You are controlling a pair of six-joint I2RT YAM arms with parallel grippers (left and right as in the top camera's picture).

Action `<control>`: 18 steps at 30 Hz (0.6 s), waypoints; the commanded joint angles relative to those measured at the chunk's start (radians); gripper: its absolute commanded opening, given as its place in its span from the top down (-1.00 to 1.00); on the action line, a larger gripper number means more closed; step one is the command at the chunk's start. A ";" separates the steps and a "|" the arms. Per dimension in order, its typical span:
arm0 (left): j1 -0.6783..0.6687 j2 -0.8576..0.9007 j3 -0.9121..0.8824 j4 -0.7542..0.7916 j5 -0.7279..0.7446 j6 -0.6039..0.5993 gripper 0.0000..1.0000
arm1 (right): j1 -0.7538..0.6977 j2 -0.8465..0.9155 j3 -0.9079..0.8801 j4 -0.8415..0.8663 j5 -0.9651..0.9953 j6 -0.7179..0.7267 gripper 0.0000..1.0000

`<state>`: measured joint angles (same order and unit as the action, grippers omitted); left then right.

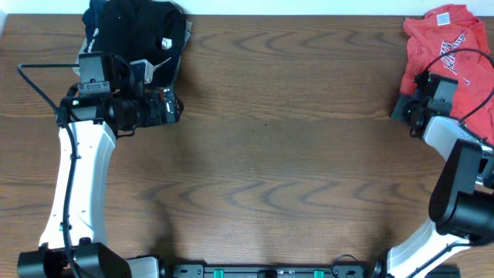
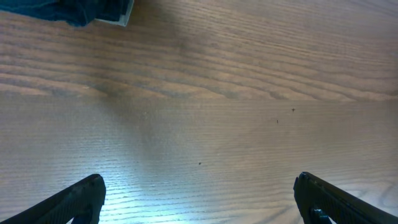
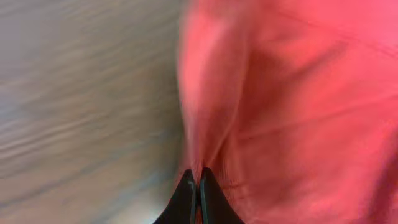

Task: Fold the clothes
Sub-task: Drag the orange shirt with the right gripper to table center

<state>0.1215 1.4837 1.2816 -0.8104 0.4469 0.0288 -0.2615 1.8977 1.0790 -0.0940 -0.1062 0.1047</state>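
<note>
The red-orange T-shirt [image 1: 451,46] with white lettering lies crumpled at the table's far right corner. My right gripper [image 1: 407,106] is at its left edge. In the right wrist view its fingers [image 3: 199,177] are shut on a pinched fold of the red T-shirt [image 3: 298,93]. My left gripper [image 1: 174,106] is at the left of the table, open and empty. In the left wrist view its two fingertips [image 2: 199,193] stand wide apart over bare wood.
A pile of black folded garments [image 1: 135,31] with a tan piece lies at the far left, just behind my left arm. Its dark edge shows at the top of the left wrist view [image 2: 81,9]. The brown wooden table [image 1: 285,154] lies between the arms.
</note>
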 commanded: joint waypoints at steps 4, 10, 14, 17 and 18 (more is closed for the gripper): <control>-0.003 0.003 0.016 0.035 0.013 -0.001 -0.96 | 0.185 -0.122 0.209 -0.238 -0.222 0.047 0.98; 0.024 0.003 0.017 0.065 -0.030 0.000 -0.96 | 0.441 -0.122 0.293 -0.364 -0.429 0.017 0.98; 0.071 0.003 0.017 0.052 -0.074 -0.001 -0.96 | 0.645 -0.122 0.296 -0.397 -0.516 0.004 0.98; 0.127 0.003 0.017 0.035 -0.074 -0.001 -0.96 | 0.799 -0.122 0.306 -0.436 -0.583 -0.039 0.98; 0.150 0.003 0.017 0.028 -0.074 -0.001 -0.96 | 0.850 -0.122 0.320 -0.472 -0.583 -0.064 0.98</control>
<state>0.2249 1.4837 1.2816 -0.7681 0.3958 0.0288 0.4732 1.7844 1.3655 -0.5243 -0.5640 0.1043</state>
